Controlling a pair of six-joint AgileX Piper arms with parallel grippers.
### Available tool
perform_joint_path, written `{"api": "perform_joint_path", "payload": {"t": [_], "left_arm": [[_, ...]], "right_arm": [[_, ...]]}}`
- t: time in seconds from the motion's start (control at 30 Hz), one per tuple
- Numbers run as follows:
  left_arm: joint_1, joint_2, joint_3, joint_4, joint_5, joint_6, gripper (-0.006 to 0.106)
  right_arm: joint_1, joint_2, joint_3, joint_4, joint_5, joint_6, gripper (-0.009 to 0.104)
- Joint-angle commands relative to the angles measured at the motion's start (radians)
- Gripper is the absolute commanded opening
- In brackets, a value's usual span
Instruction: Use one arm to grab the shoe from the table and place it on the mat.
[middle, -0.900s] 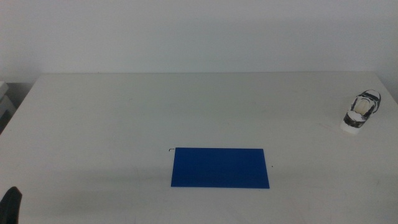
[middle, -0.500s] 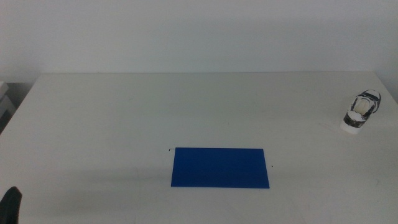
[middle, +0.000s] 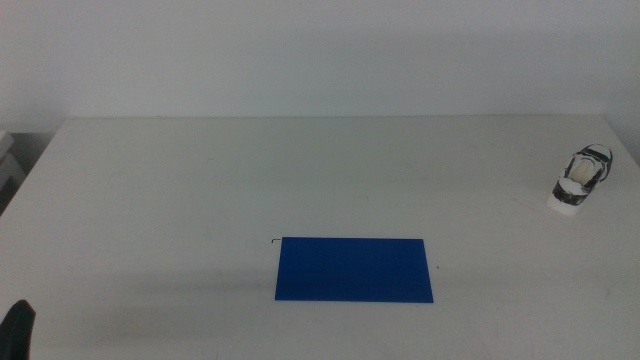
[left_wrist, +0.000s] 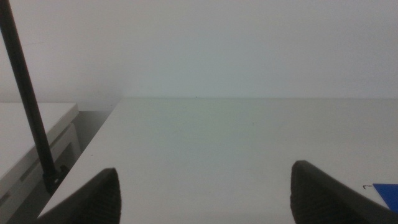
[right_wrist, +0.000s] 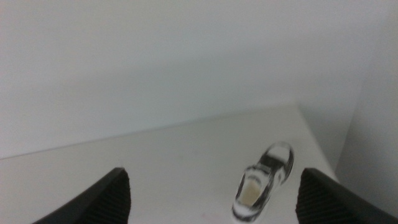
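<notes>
A: Where is the shoe right now?

B: It sits on the desk near the far right edge, well apart from the blue mat, which lies flat toward the near middle. Nothing touches it.

A: And the arms?

B: Neither has reached in. The left gripper waits at the near left corner; only a dark tip of it shows at the bottom edge of the middle view. Its fingers stand wide apart, with nothing but bare desk between them.

A: The right one?

B: The right gripper is out of the middle view, but its own camera looks at the shoe lying ahead, between its wide-spread fingers. They hold nothing.

A: So which arm should go?

B: The right, I'd judge, since the shoe is on its side and already lined up ahead of it. The grab has not started; the mat is bare.
</notes>
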Motion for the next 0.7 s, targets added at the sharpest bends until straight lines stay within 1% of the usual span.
{"api": "perform_joint_path", "payload": {"t": [0.0,0.13,0.2,0.33,0.4,0.53,0.67], "left_arm": [[-0.005,-0.007,0.005,-0.013,-0.082,-0.012,0.094],[-0.005,-0.007,0.005,-0.013,-0.082,-0.012,0.094],[-0.005,-0.007,0.005,-0.013,-0.082,-0.012,0.094],[-0.005,-0.007,0.005,-0.013,-0.082,-0.012,0.094],[-0.005,-0.007,0.005,-0.013,-0.082,-0.012,0.094],[-0.005,-0.007,0.005,-0.013,-0.082,-0.012,0.094],[-0.005,-0.007,0.005,-0.013,-0.082,-0.012,0.094]], "right_arm": [[-0.003,0.099,-0.165,-0.015,0.070,0.062,0.074],[-0.003,0.277,-0.393,-0.015,0.260,0.143,0.074],[-0.003,0.368,-0.483,-0.026,0.331,0.205,0.074],[-0.003,0.544,-0.663,-0.094,0.483,0.318,0.074],[-0.003,0.627,-0.743,-0.121,0.550,0.342,0.074],[-0.003,0.786,-0.876,-0.135,0.613,0.357,0.074],[-0.003,0.883,-0.931,-0.135,0.616,0.360,0.074]]}}
